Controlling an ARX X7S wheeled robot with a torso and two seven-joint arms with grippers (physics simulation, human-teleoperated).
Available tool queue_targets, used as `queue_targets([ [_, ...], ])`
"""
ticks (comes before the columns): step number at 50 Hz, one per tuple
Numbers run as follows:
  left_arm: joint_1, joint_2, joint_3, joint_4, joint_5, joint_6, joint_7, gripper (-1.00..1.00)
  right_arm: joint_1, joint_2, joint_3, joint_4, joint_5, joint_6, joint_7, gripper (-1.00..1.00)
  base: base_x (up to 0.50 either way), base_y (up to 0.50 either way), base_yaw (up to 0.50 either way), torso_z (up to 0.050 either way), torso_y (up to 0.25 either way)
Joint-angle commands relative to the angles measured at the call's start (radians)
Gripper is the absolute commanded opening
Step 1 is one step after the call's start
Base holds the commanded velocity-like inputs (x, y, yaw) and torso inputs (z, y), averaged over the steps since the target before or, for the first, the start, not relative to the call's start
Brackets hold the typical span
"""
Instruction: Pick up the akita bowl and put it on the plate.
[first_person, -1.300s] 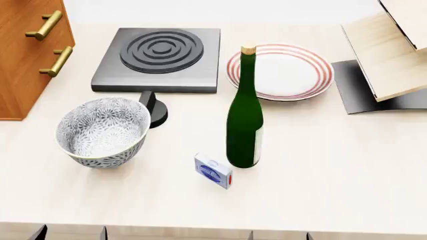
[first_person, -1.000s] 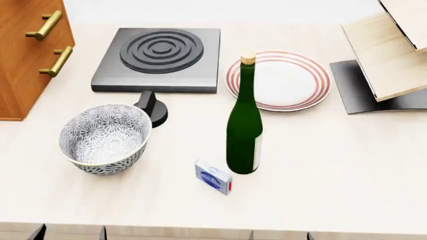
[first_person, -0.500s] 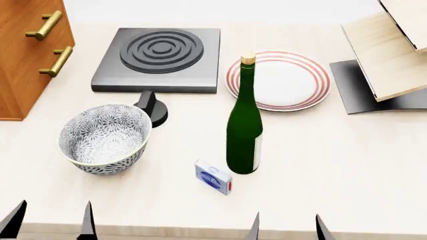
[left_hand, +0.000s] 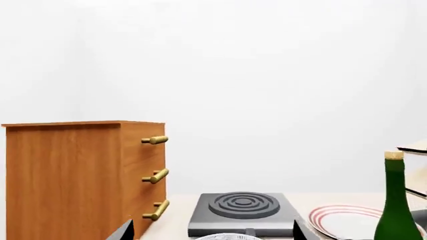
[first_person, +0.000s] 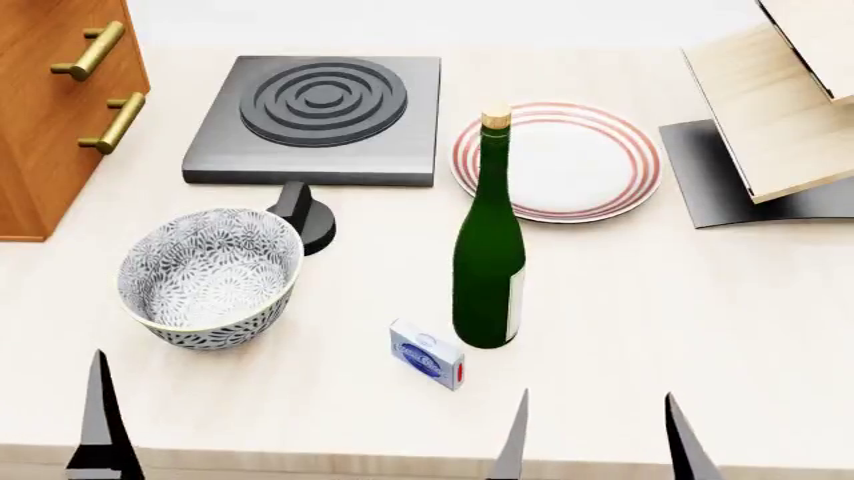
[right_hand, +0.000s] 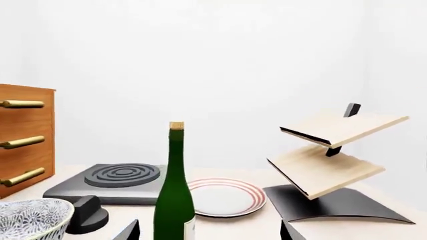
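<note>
The akita bowl (first_person: 210, 275), white with a dense grey-blue leaf pattern, stands upright on the counter at the front left. Its rim also shows in the left wrist view (left_hand: 229, 236) and the right wrist view (right_hand: 30, 217). The plate (first_person: 558, 160), white with red rings, lies flat at the back right, behind a green bottle (first_person: 490, 240). My left gripper (left_hand: 213, 231) is open, low in front of the bowl and apart from it; one left finger (first_person: 102, 420) shows in the head view. My right gripper (first_person: 601, 440) is open and empty, in front of the bottle (right_hand: 175, 200).
A dark square burner (first_person: 318, 115) with a black knob (first_person: 307, 215) sits behind the bowl. A wooden drawer cabinet (first_person: 54, 100) stands at the left. A small blue-and-white box (first_person: 427, 355) lies by the bottle's base. A tiered wooden rack (first_person: 787, 100) stands beyond the plate.
The fingertips of both grippers have come up from the head view's bottom edge and reach farther over the counter. Bowl, bottle and plate have stayed put over the last second.
</note>
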Motion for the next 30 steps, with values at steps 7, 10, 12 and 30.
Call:
queue_targets([
  [7,0.118,-0.026,0.002,0.110,0.038,0.178,-0.035,1.00,-0.107,0.025,-0.022,-0.103,-0.047,-0.137,0.040,1.00,0.00,0.00,0.00,0.000,0.000],
  [10,0.130,-0.030,0.000,0.111,0.037,0.199,-0.039,1.00,-0.109,0.028,-0.025,-0.099,-0.049,-0.148,0.044,1.00,0.00,0.00,0.00,0.000,0.000],
  [12,0.133,-0.033,-0.002,0.107,0.032,0.212,-0.041,1.00,-0.111,0.030,-0.028,-0.100,-0.052,-0.148,0.046,1.00,0.00,0.00,0.00,0.000,0.000],
  [30,0.118,-0.041,0.003,0.052,0.029,0.241,-0.062,1.00,-0.100,0.043,-0.054,-0.059,-0.048,-0.165,0.054,1.00,0.00,0.00,0.00,0.000,0.000],
])
